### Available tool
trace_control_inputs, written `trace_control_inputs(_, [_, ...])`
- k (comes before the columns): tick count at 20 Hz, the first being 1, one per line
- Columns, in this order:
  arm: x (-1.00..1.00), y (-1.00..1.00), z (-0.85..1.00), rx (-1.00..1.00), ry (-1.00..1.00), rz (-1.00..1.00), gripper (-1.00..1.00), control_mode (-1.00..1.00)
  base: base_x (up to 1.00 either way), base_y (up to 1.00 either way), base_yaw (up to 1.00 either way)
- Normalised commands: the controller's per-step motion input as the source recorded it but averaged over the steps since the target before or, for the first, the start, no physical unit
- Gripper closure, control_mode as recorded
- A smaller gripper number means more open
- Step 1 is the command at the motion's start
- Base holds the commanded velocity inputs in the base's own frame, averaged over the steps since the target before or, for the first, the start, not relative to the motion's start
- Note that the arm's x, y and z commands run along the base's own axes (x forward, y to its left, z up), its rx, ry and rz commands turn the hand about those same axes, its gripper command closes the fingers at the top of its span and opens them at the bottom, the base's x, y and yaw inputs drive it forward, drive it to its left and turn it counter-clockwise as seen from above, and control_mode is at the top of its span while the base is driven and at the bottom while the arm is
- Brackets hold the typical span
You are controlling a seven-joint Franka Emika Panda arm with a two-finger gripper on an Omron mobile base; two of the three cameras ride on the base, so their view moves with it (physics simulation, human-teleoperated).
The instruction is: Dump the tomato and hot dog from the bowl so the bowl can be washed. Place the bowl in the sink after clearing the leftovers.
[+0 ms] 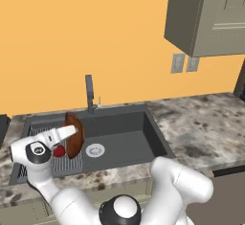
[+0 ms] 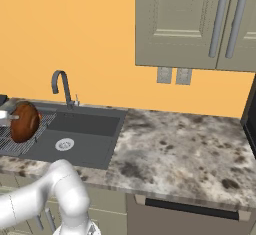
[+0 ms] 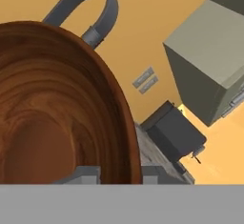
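Observation:
The dark reddish-brown bowl (image 1: pixel 75 135) (image 2: pixel 25 121) is tipped up on its edge over the ribbed left part of the sink (image 1: pixel 124 138) (image 2: pixel 85 129). My gripper (image 1: pixel 71 131) (image 3: pixel 121 175) is shut on the bowl's rim, one finger on each side of the wall. The hand view looks into the bowl (image 3: pixel 52 113), and its inside holds nothing. The small red tomato (image 1: pixel 59 151) shows just below the bowl, over the ribbed grid. I cannot tell whether it rests there or is falling. The hot dog is out of view.
The dark curved faucet (image 1: pixel 89 92) (image 2: pixel 61 84) rises behind the basin, close to the bowl. A speckled stone counter (image 1: pixel 201 123) (image 2: pixel 180 149) runs to the right. Wall cabinets (image 2: pixel 190 19) hang above, and a dark appliance (image 3: pixel 174 132) stands on the counter.

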Motion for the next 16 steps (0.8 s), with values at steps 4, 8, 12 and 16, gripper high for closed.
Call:
trace_control_inputs(4, [0.00, -0.21, 0.33, 0.00, -0.10, -0.02, 1.00, -1.00, 0.00, 0.00, 0.00])
trace_control_inputs(8, [-0.01, -0.41, 0.28, 0.00, -0.10, 0.00, 1.00, -1.00, 0.00, 0.00, 0.00])
trace_control_inputs(12, [-0.25, -0.83, 0.11, 0.01, -0.22, 0.00, 1.00, -1.00, 0.00, 0.00, 0.00])
trace_control_inputs(16, [-0.32, -1.00, 0.18, 0.14, -0.22, 0.03, 1.00, -1.00, 0.00, 0.00, 0.00])
